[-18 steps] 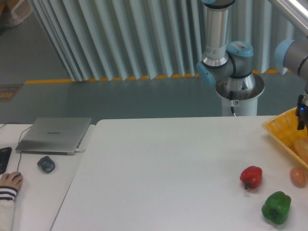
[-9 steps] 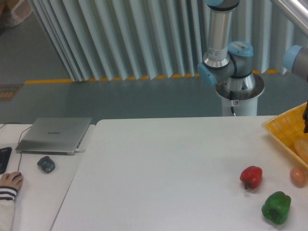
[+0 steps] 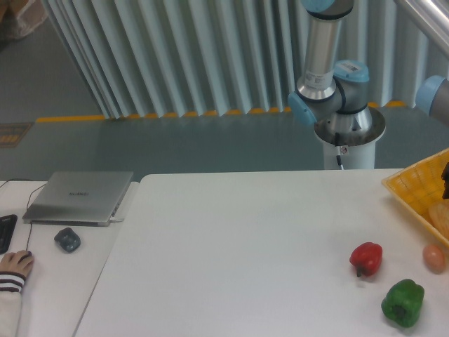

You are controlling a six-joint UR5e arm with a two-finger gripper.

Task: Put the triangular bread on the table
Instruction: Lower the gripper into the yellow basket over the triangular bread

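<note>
The triangular bread (image 3: 441,217) is a light orange-tan piece lying in the yellow gridded basket (image 3: 415,191) at the right edge; only its left part shows. The white table (image 3: 245,253) fills the lower frame. My gripper (image 3: 446,184) shows only as a dark sliver at the right frame edge, over the basket and just above the bread. Its fingers are cut off by the frame, so whether it is open or shut cannot be told.
A red pepper (image 3: 366,258), a green pepper (image 3: 403,302) and a small tan egg-like item (image 3: 433,258) lie on the table's right side. The arm's base (image 3: 349,130) stands behind the table. A laptop (image 3: 79,196), a mouse (image 3: 67,239) and a person's hand (image 3: 14,265) are on the left desk.
My gripper has moved to the right over the basket and is now almost out of frame. The bread and the other items have not moved.
</note>
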